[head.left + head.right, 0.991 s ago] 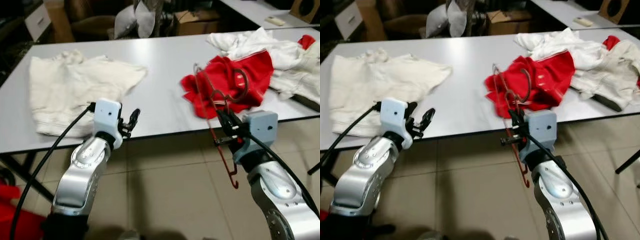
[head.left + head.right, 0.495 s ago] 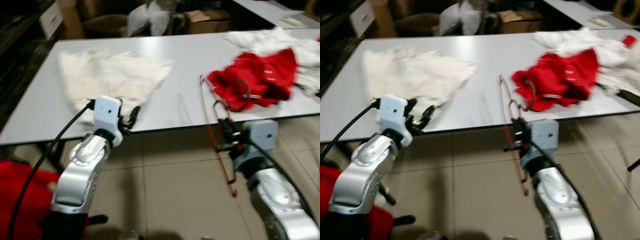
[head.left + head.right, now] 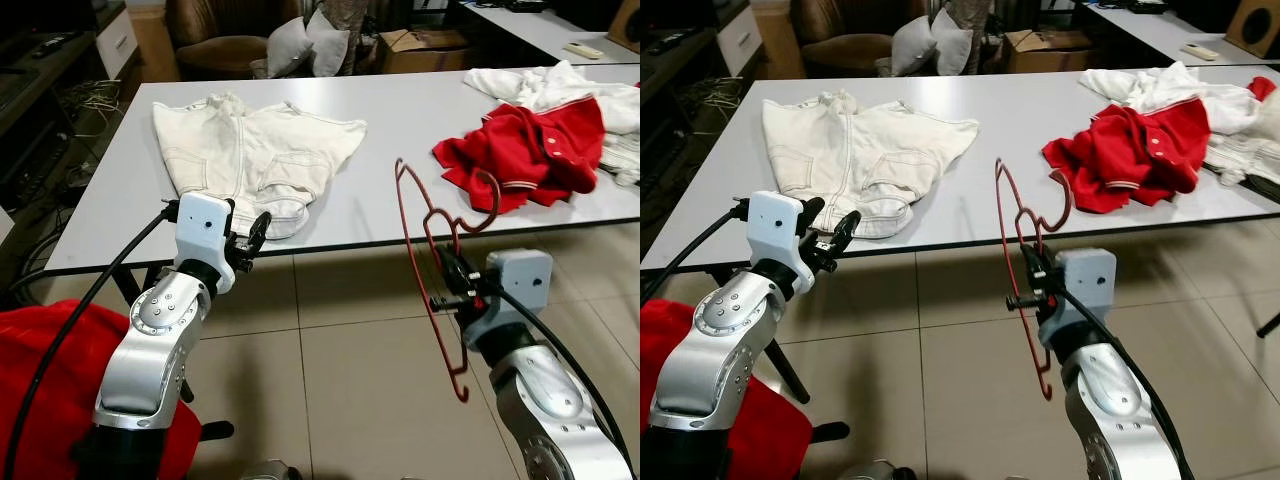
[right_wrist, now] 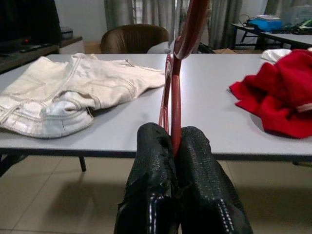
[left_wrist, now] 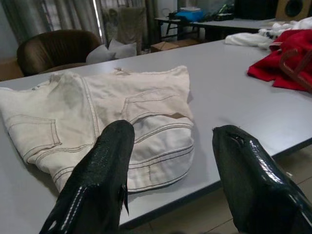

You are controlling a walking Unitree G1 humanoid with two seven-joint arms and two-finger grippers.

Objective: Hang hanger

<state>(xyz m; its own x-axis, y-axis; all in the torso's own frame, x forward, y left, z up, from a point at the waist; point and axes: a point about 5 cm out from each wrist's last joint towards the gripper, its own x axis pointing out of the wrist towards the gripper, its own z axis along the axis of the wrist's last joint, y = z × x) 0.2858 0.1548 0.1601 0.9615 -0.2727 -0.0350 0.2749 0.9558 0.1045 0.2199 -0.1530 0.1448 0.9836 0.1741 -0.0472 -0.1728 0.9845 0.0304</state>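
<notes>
Lower right of the left eye view, the right tool (image 3: 447, 270) has its two black fingers (image 4: 156, 161) pressed tight together on the red hanger (image 3: 425, 250), and the wire frame stands nearly upright, its hook curling up over the near edge of the grey bench (image 3: 400, 120) while its lower bar hangs in front of the tiled floor (image 3: 340, 370). The left tool (image 3: 252, 235) sits lower left of centre, just short of the bench edge, fingers (image 5: 97, 170) spread well apart with nothing between them. Beyond it, upper left on the bench, lies a pair of cream shorts (image 3: 255, 150), spread flat. Over at upper right there is a crumpled red shirt (image 3: 530, 145), and touching it at the far right edge, a heap of white clothes (image 3: 540, 85). A red cloth (image 3: 40, 370) shows in the bottom left corner beside the left arm.
</notes>
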